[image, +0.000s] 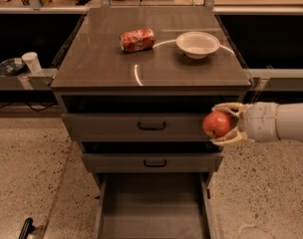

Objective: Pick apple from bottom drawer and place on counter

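My gripper point(222, 124) reaches in from the right and is shut on the apple point(216, 124), a red-orange fruit. It holds the apple in the air in front of the right end of the upper drawer front, below the level of the counter point(106, 68). The bottom drawer point(154, 210) is pulled out toward me and its plain floor shows nothing on it.
A red-and-white can point(137, 40) lies on its side on the counter at the back left. A white bowl point(197, 44) stands at the back right. Two drawers with black handles point(151, 126) are above the open one. A white cup point(31, 61) sits on a shelf at the left.
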You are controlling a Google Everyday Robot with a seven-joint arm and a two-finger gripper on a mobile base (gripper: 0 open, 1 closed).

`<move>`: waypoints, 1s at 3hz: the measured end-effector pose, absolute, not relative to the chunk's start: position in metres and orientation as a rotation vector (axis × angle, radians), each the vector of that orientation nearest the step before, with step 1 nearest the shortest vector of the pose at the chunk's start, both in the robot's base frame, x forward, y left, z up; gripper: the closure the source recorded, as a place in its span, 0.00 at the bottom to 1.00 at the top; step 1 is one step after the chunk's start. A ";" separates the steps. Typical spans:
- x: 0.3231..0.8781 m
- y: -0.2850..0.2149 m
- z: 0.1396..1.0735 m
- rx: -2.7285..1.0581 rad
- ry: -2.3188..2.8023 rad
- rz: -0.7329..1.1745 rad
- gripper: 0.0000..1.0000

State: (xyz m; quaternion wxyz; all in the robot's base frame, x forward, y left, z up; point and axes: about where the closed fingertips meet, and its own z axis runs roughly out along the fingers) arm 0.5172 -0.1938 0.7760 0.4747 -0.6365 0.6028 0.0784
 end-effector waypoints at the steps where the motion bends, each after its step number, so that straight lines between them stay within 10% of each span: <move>1: 0.545 -0.217 0.827 -1.596 1.517 0.088 1.00; 3: 0.616 -0.194 0.880 -1.662 1.533 0.043 1.00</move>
